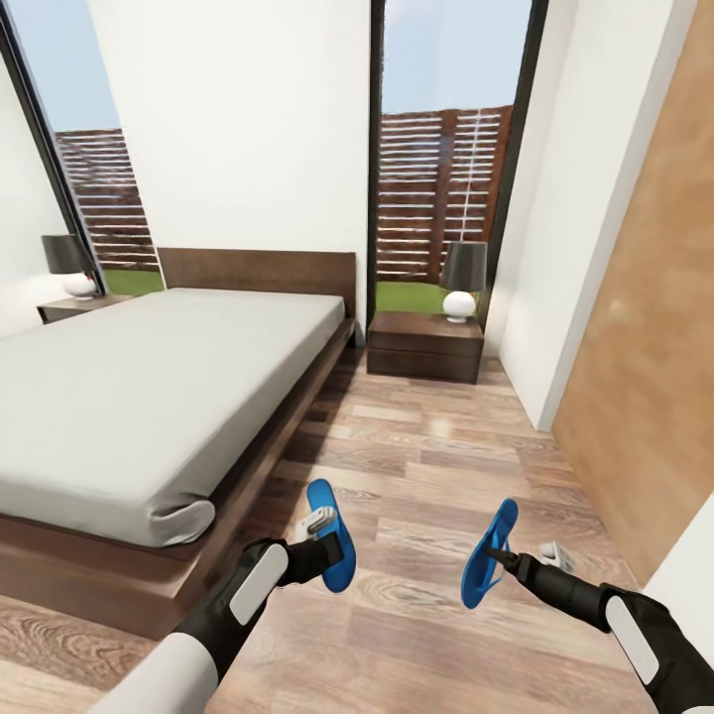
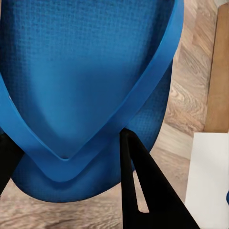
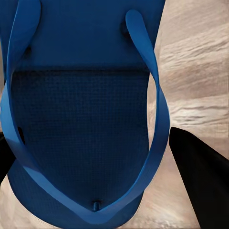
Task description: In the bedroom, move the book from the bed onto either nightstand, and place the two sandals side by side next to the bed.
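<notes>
While both arms are stretched out over the wood-plank floor beside the bed, a blue sandal is carried in each hand. The left hand is pinched on one sandal, which is held clear of the floor just off the bed's foot-end corner, its sole roughly flat and its heel pointing toward the headboard. In the left wrist view the sandal is seen close up, its strap running in a V to the toe post, with one dark finger lying across its edge.

The right hand is clamped on the other sandal, which is tipped on its side — edge up — farther from the bed than the first, the two well apart. In the right wrist view that sandal is seen with its strap arching over the footbed and a dark finger beside it; the contact itself is partly hidden, so the grip is judged from the lifted sandal.

Beyond the bed's far side of the aisle, one nightstand is set against the window wall just beside the headboard, with a dark-shaded lamp on it. A second nightstand with a like lamp is seen at the bed's other side. The mattress is bare.
</notes>
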`<state>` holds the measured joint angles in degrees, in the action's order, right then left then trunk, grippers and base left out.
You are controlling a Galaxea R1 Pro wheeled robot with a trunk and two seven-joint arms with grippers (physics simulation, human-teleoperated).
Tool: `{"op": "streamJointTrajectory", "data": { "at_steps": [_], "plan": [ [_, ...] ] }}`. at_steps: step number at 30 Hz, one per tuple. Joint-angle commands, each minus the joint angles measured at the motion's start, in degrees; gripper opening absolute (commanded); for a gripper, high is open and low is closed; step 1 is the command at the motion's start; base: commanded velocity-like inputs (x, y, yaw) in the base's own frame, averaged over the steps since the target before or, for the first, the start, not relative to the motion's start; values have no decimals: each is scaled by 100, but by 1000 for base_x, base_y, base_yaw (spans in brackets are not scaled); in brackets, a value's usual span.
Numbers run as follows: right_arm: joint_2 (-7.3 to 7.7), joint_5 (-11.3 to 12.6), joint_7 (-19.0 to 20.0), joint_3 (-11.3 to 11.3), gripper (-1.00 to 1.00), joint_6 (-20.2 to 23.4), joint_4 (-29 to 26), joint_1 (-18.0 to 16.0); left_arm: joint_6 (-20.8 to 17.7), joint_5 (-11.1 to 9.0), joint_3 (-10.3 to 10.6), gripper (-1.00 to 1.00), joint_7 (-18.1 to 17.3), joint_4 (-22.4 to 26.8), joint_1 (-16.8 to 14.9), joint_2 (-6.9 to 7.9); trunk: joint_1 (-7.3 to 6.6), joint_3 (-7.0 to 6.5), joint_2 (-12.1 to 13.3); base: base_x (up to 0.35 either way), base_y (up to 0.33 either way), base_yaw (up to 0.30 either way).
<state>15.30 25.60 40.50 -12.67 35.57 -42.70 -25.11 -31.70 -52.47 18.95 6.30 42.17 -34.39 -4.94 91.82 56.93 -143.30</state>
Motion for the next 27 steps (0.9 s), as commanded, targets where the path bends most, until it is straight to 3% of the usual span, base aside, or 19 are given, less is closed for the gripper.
{"op": "streamJointTrajectory", "data": {
  "at_steps": [1,27],
  "plan": [
    [-1,39,8,-16,-100,46,-1,-3,-12,-60,13,-100,65,11,-1,2,1,6,-2,242,-1,0],
    [-18,19,-5,0,-100,55,5,-3,-12,-54,13,-100,65,11,-2,-7,1,6,-2,240,-114,0]
  ]
}}
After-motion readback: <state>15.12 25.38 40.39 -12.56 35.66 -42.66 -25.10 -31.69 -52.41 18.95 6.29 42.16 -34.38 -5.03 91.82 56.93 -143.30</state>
